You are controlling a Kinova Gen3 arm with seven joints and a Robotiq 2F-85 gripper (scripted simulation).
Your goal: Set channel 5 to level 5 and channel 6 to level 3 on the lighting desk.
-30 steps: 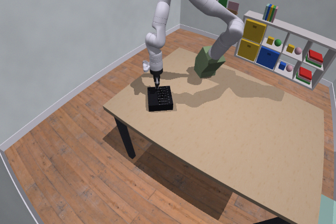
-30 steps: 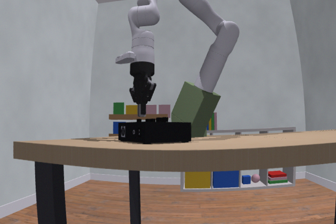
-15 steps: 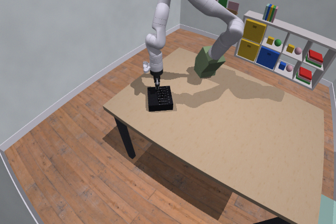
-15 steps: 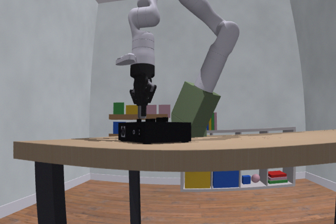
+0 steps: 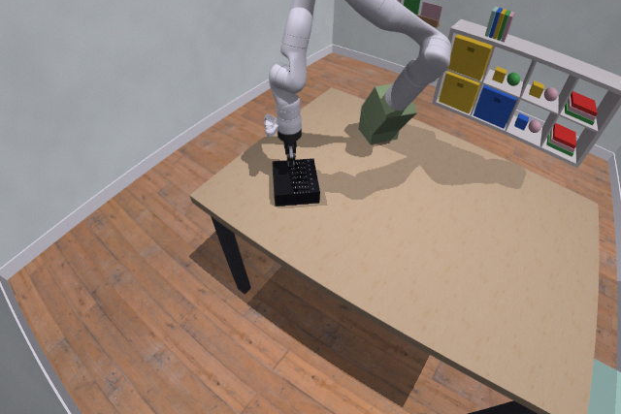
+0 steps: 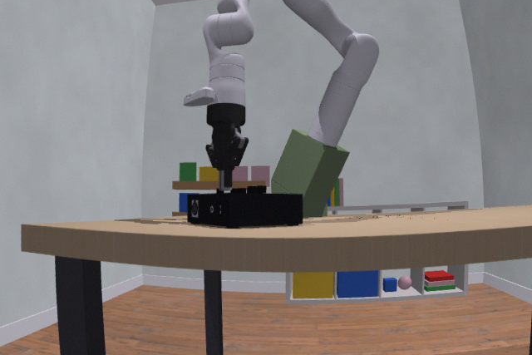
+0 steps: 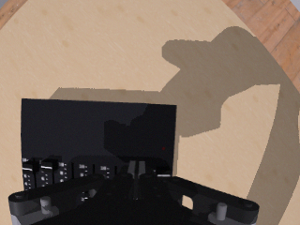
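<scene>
The black lighting desk (image 5: 283,190) (image 6: 258,209) (image 7: 82,127) stands flat on the wooden table (image 5: 426,229) (image 6: 279,241), near its far left edge. A row of fader caps (image 5: 303,176) (image 7: 69,171) runs along its top; their levels are too small to read. My gripper (image 5: 290,160) (image 6: 222,188) (image 7: 137,171) is shut, fingers pressed together and pointing straight down. Its tips touch the desk top at the far end of the fader rows, at a cap beside the last fader slot. The wrist view shows the tips at its lower middle, over the desk.
The green robot base (image 5: 385,116) (image 6: 309,172) stands on the table behind the desk. A white shelf unit (image 5: 531,88) with coloured boxes stands against the back wall. The table's left edge is close to the desk.
</scene>
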